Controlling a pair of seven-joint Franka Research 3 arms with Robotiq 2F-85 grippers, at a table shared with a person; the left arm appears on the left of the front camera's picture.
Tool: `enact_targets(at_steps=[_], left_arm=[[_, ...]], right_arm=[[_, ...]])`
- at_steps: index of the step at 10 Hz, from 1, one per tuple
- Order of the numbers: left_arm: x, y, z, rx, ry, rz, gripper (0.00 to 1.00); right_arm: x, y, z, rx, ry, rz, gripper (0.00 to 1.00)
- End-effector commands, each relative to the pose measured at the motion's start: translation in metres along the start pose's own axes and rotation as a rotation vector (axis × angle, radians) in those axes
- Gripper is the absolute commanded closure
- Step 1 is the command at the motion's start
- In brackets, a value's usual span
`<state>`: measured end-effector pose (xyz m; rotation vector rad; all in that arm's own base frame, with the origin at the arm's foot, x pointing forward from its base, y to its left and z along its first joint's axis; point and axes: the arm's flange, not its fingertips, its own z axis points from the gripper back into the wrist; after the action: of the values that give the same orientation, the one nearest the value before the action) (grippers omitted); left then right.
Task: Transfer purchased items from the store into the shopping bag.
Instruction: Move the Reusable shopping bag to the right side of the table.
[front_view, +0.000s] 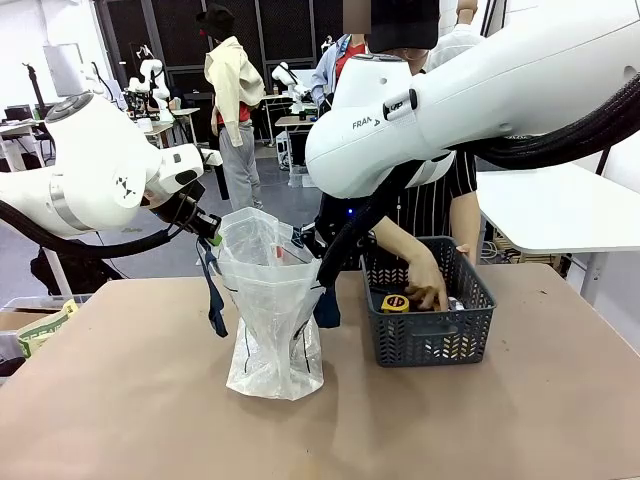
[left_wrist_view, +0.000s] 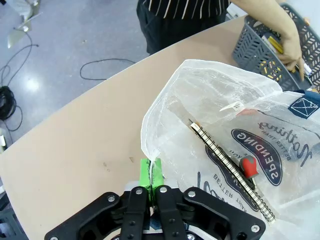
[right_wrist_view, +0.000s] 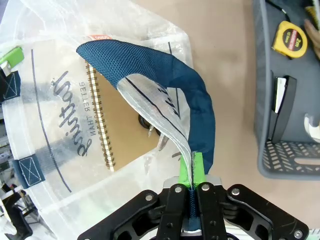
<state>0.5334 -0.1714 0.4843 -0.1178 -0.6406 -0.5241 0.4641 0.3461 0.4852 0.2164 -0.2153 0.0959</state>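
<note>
Crinkly clear bag (front_view: 270, 320) upright mid-table, spiral notebook (right_wrist_view: 120, 130) inside. Left gripper (left_wrist_view: 151, 171) pinched on its rim, right gripper (right_wrist_view: 191, 169) on navy woven strap (right_wrist_view: 165, 70). Slotted grey basket (front_view: 425, 345) alongside: hand (front_view: 428, 285), round yellow tape measure (front_view: 395, 302).

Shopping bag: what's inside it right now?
Inside the shopping bag: a tan spiral-bound notebook and a small red-topped object beside it. Crinkled plastic and print hide the bag's bottom.

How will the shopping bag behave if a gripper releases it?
Likely floppy: the shopping bag is thin crinkled film, pinched by the left gripper and right gripper. Its mouth would probably sag shut. The notebook inside may steady it.
</note>
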Motion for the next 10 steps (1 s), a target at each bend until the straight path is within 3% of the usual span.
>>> enact_targets(at_steps=[1, 10], left_arm=[[0.0005, 0.0008, 0.0015, 0.007, 0.003, 0.008, 1.00], [0.0005, 0.0008, 0.0015, 0.007, 0.003, 0.008, 1.00]], right_arm=[[-0.0010, -0.0008, 0.0012, 0.007, 0.004, -0.008, 1.00], [-0.0010, -0.0008, 0.0012, 0.007, 0.004, -0.008, 1.00]])
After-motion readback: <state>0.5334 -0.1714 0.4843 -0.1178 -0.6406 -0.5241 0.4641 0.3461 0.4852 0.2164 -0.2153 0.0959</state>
